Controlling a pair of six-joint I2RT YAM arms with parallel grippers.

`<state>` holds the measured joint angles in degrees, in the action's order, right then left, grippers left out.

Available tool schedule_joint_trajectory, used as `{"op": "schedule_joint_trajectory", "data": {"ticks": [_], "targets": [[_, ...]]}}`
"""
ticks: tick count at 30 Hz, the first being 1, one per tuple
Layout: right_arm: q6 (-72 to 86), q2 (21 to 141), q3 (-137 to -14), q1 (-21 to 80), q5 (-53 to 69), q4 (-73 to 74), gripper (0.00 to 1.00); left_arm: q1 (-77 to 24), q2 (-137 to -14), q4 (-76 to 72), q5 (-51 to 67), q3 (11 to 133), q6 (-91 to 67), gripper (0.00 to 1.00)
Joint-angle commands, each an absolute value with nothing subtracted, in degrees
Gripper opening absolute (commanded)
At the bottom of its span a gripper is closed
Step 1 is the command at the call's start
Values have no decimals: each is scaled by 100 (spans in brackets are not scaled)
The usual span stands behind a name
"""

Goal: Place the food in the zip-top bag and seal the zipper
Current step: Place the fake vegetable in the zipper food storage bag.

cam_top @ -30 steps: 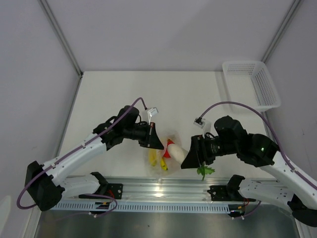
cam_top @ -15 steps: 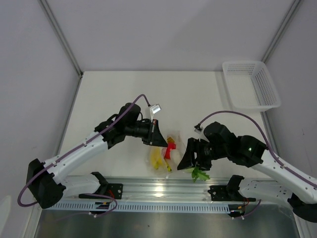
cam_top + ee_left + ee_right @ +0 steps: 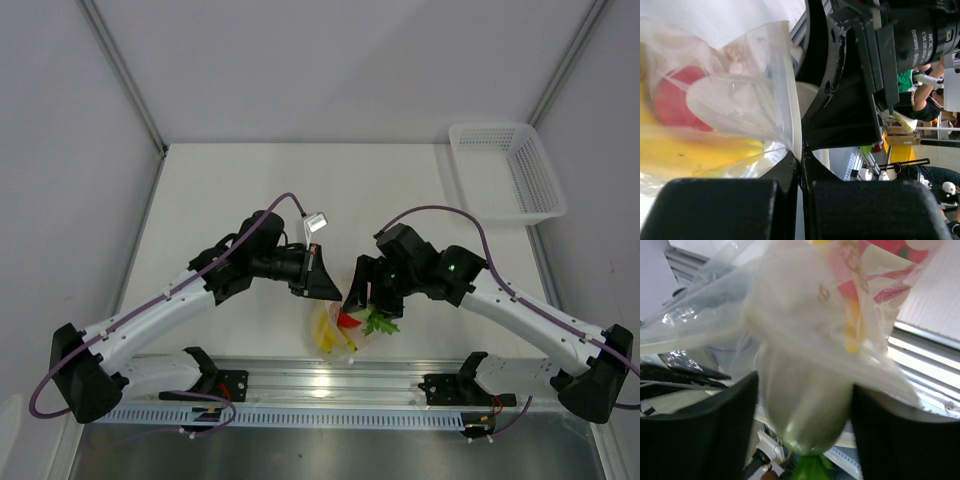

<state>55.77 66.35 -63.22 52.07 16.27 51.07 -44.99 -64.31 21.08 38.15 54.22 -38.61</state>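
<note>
White tabletop (image 3: 240, 190) enclosed by grey walls, seen from above, with a white mesh basket (image 3: 505, 170) at the upper right. Both arms converge at the lower centre of the top view, close to the table's near edge. Left gripper (image 3: 322, 287): jaws pressed together on the edge of the zip-top bag (image 3: 740, 85), with the clear film pinched between them in the left wrist view. Inside the bag, the yellow banana bunch (image 3: 695, 150) lies along the lower left of that view, and the round red fruit (image 3: 675, 100) sits just above, touching it. Right gripper (image 3: 360, 300): fingers (image 3: 715, 430) opening around the white radish (image 3: 805, 385). Its pale body shows blurred behind bag film, and its green leaves (image 3: 380, 323) point toward the frame's lower edge. Whether the radish is fully inside the bag cannot be told. The zipper is too faint to locate.
</note>
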Motion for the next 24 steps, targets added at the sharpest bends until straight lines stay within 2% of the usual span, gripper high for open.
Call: {"op": "schedule_joint_trajectory", "data": {"ticks": [1,2,3,7,13,19,21,24], "targets": [[5177,6583,-6618,5142,1231,4799,77,-4553,-6205,1776,3964,5406,-4016,1],[5142,6574,-6618,5124,1178,4773,94,-4561,-6214,1741,3999,5397,-4034,1],[5098,6557,-6627,5124,1108,4772,99,-4562,-6231,1705,3999,5379,-4069,1],[5071,6373,-6566,5150,783,4623,99,-4597,-6275,1565,4017,5309,-4148,0],[4914,6047,-6714,5361,1037,4341,99,-4605,-6372,1556,3973,5352,-4157,0],[4133,5494,-7373,5528,-112,5360,99,-4605,-6372,1617,3981,5370,-4113,0],[4043,5257,-7339,5476,-648,5658,94,-4614,-6372,1626,3990,5335,-4113,1],[3806,5107,-7190,5432,-554,5713,90,-4605,-6372,1670,3964,5344,-4087,1]]}}
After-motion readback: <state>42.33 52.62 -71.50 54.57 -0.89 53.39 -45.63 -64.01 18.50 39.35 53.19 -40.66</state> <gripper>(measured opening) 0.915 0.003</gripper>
